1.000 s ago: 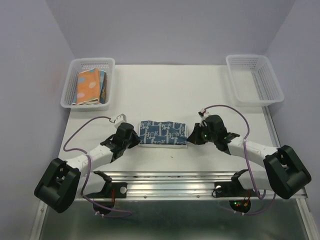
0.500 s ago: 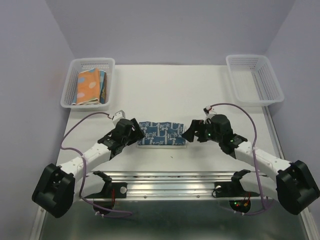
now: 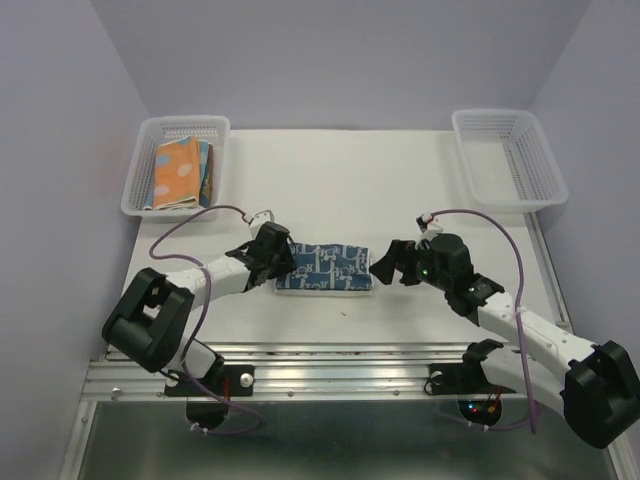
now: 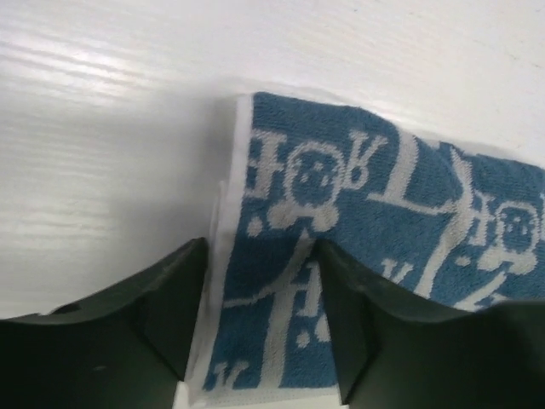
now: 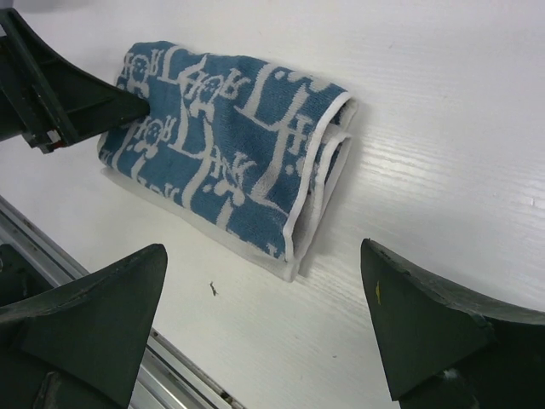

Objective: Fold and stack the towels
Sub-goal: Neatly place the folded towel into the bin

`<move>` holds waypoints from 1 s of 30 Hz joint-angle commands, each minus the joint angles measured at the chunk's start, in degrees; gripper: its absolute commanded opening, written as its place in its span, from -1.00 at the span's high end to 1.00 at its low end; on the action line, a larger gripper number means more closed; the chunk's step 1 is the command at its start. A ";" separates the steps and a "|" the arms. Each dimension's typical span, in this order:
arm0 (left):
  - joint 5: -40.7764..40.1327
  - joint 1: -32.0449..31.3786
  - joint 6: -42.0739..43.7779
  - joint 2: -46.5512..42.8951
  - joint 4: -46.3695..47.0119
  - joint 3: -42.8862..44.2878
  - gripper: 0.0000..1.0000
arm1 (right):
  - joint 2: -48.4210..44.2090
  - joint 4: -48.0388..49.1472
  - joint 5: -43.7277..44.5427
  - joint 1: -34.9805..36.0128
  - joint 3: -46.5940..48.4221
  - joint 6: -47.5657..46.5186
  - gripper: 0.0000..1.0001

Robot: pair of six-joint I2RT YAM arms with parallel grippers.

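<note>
A blue-white patterned towel [image 3: 325, 266] lies folded on the white table between the two arms. In the left wrist view my left gripper [image 4: 262, 247] has its fingers apart, astride the left end of this towel [image 4: 383, 196], which lies flat under them. My left gripper [image 3: 282, 262] shows over that end from above. My right gripper [image 3: 385, 262] stands wide open just right of the towel, holding nothing. The right wrist view shows the towel [image 5: 221, 128] with its layered folded edge facing my right gripper [image 5: 262, 251]. More folded towels, an orange dotted one [image 3: 178, 172] on top, lie in the left basket.
A white mesh basket [image 3: 138, 180] at the back left holds the folded towels. A second white mesh basket [image 3: 510, 155] at the back right holds nothing. A metal rail [image 3: 340, 355] runs along the near table edge.
Both grippers have gone from shut to open. The left arm has swung in over the towel's left end. The right gripper has risen a little.
</note>
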 commanded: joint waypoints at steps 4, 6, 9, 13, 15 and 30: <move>-6.62 -5.73 1.33 9.48 -6.73 6.47 0.79 | -1.51 0.38 4.51 0.54 -0.87 1.12 -1.00; -12.22 -6.53 1.33 12.28 -11.90 10.58 1.00 | -2.04 -0.06 5.22 0.54 -0.60 1.12 -1.00; -16.91 -6.88 7.37 13.27 -14.75 15.52 1.00 | -3.62 0.11 5.66 0.54 -1.13 1.03 -1.00; -20.00 -6.97 20.81 10.64 -11.43 20.36 1.00 | -5.12 -0.32 7.50 0.54 -1.48 1.12 -1.00; -17.90 -6.97 28.40 9.58 -6.59 22.73 1.00 | -5.65 -1.38 9.08 0.54 -1.22 1.55 -1.00; -4.19 -6.88 68.72 23.29 4.15 41.46 1.00 | -11.45 -8.23 19.45 0.46 -1.48 2.96 -1.00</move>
